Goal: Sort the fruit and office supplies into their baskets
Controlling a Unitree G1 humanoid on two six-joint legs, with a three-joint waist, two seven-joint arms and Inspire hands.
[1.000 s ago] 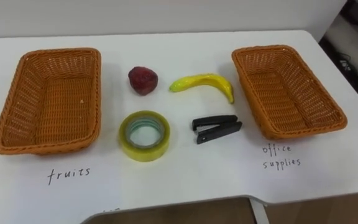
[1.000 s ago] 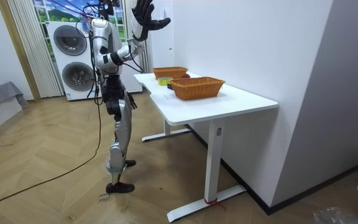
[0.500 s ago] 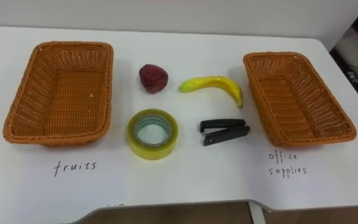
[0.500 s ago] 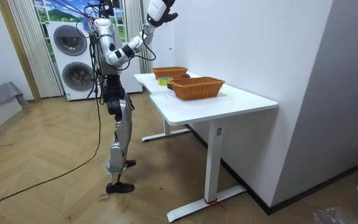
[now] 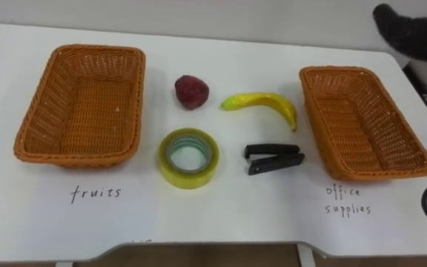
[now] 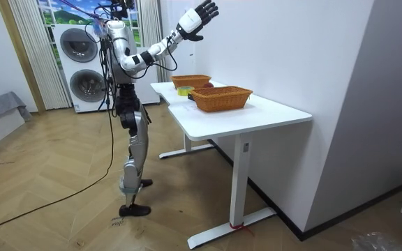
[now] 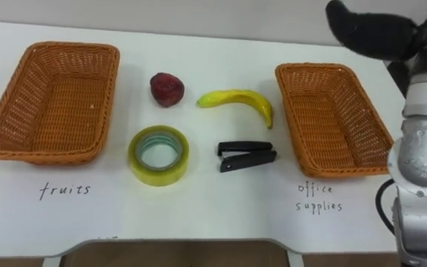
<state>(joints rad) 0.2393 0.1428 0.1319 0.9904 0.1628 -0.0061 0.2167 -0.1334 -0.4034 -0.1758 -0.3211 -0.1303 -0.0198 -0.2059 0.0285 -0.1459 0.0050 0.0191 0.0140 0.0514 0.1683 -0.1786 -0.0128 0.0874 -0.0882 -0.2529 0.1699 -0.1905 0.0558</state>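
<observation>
Nearest us on the tabletop (image 5: pixel 221 215), a tape roll (image 5: pixel 188 156) and stapler (image 5: pixel 273 158) lie well left of our raised right hand (image 7: pixel 369 33), its fingers spread and empty. Beyond them lie a red fruit (image 5: pixel 191 91) and banana (image 5: pixel 262 104). The fruit basket (image 5: pixel 84 107), farthest from the fingers, and the office basket (image 5: pixel 365 122), closest to them, are both empty.

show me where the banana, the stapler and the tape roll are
banana (image 5: pixel 262 100), left eye view, middle of its curve
stapler (image 5: pixel 273 150), left eye view, its upper bar
tape roll (image 5: pixel 187 176), left eye view, ring's near wall

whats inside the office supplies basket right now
Nothing: the office supplies basket shows a bare woven floor. The stapler and tape roll lie outside it on the table. Its near rim may cover a thin strip of floor.
</observation>
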